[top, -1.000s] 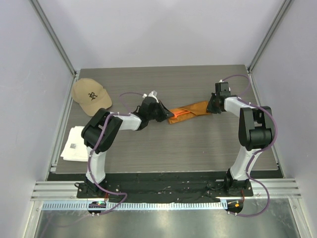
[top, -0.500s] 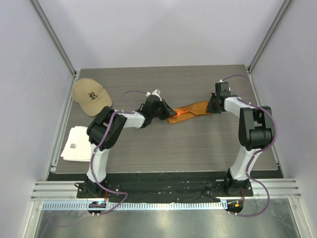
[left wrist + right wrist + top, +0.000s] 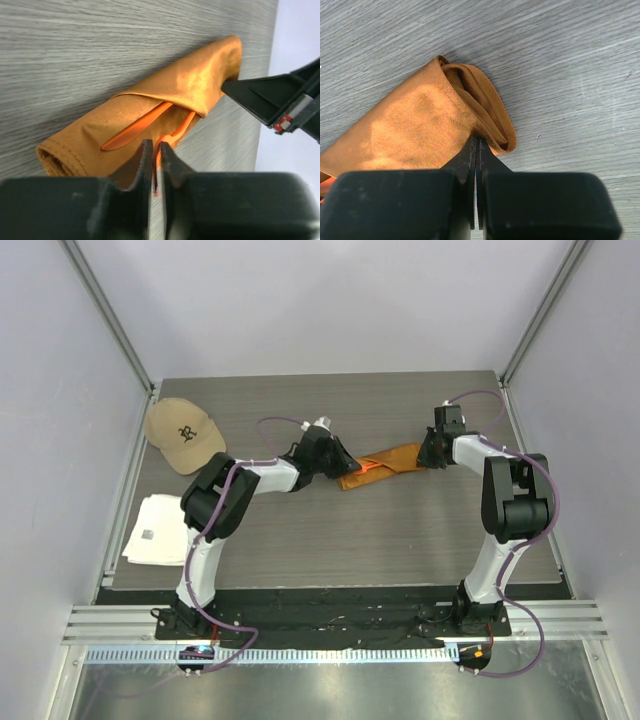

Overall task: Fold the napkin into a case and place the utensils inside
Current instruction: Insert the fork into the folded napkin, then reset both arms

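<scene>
Your left gripper (image 3: 154,150) is pinched narrow on the handle of one thin bright-orange plastic utensil (image 3: 180,129). The utensil pokes from the narrow rust-orange cloth case (image 3: 200,80) just ahead of the fingertips. Your right gripper (image 3: 476,146) is closed, with its tips touching the case's folded end.

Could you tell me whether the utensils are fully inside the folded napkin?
Partly in: both utensils lie under the top flap of the napkin, their near ends sticking out of its opening.
</scene>
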Controlling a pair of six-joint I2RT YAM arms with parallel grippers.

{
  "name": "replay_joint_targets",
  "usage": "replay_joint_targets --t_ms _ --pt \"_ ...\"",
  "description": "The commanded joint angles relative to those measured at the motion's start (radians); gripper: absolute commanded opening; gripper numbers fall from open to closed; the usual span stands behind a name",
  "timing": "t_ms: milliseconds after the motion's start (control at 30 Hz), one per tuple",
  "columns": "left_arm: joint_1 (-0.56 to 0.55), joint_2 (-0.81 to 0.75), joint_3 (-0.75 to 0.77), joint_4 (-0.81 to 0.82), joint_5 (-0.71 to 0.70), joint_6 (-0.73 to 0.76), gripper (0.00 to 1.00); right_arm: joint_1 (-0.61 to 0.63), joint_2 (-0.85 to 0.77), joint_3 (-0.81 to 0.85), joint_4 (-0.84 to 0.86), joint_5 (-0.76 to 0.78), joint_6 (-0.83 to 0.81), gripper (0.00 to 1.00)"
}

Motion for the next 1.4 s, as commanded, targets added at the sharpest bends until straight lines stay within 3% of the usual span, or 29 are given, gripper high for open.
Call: replay_joint_targets --t_ms 0,67,167,600,700,733,767,833,933,1000,1033,1167,1367 --pt "-0.007 -0.024 0.05 -0.105 -0.052 0.064 0.29 -0.003 0.007 0.03 0.014 0.011 -0.007 0.01" --pt "-0.009 -0.036 0.055 -0.13 -0.075 0.077 0.39 -0.002 0.009 0.03 0.012 0.013 -0.007 0.01" --pt "-0.01 -0.064 0.058 -0.167 -0.092 0.11 0.62 -0.002 0.009 0.029 0.014 0.013 -0.007 0.01" --pt "-0.024 -0.481 -0.014 -0.619 -0.256 0.283 0.8 0.02 -0.083 0.061 -0.02 0.07 -0.027 0.01" --pt "-0.045 -0.614 -0.105 -0.647 -0.265 0.306 0.86 0.056 -0.131 0.108 -0.058 0.126 -0.038 0.18" --pt "-0.055 -0.674 -0.128 -0.652 -0.276 0.311 0.87 0.069 -0.14 0.127 -0.09 0.137 -0.038 0.34" --pt "-0.065 -0.709 -0.149 -0.67 -0.299 0.308 0.89 0.09 -0.151 0.162 -0.109 0.152 -0.045 0.42" --pt "-0.105 -0.772 -0.215 -0.699 -0.35 0.306 0.9 0.116 -0.192 0.186 -0.165 0.166 -0.052 0.55" --pt "-0.18 -0.924 -0.313 -0.678 -0.383 0.274 0.93 0.173 -0.298 0.167 -0.218 0.177 -0.046 0.65" --pt "-0.278 -1.056 -0.414 -0.624 -0.447 0.231 0.96 0.249 -0.376 0.078 -0.207 0.165 -0.017 0.92" --pt "-0.307 -1.094 -0.451 -0.563 -0.454 0.213 1.0 0.286 -0.458 0.043 -0.192 0.175 -0.006 0.99" --pt "-0.396 -1.249 -0.673 -0.379 -0.463 0.091 1.0 0.397 -0.687 -0.248 -0.063 0.097 0.112 1.0" --pt "-0.449 -1.415 -0.866 -0.158 -0.527 0.001 1.0 0.457 -0.894 -0.479 -0.042 0.021 0.203 1.0"
